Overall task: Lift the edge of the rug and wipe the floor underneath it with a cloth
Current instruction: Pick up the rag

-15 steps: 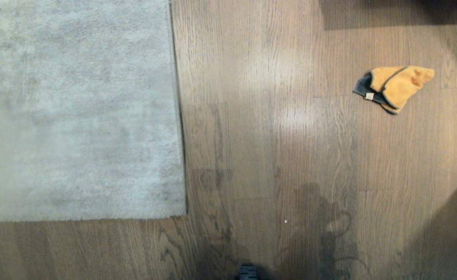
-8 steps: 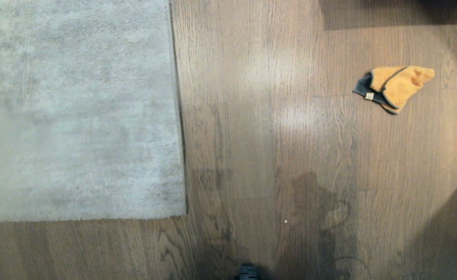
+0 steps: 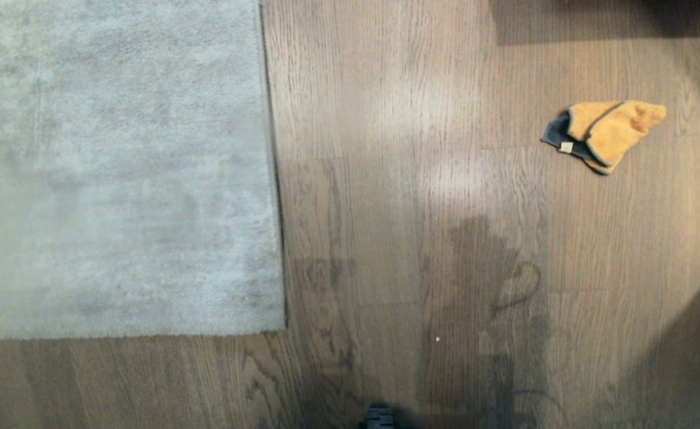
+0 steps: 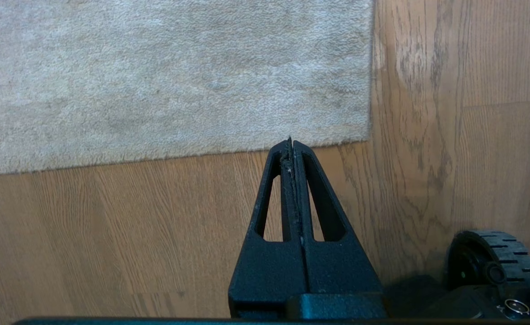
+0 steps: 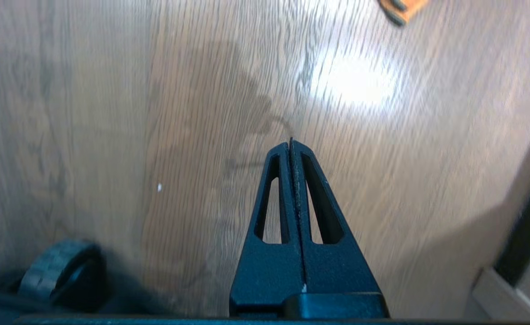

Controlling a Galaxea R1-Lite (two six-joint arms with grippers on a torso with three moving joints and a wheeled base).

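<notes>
Cloth (image 3: 603, 136) on floor (image 3: 397, 179), beyond right tool (image 5: 290, 143)

I can read no text, brand, number or sign anywhere from my feeds. The small orange-yellow fluffy cloth with a dark edge (image 3: 603, 136) carries a tiny pale tag on its dark part, but whatever is on that tag is too small for me to make out.

A large light grey short-pile rug (image 3: 117, 167) lies flat on the brown wood-grain plank floor (image 3: 386, 179). A small orange-yellow fluffy cloth with a dark part (image 3: 603, 136) lies well apart from it. No pincer shows here.
</notes>
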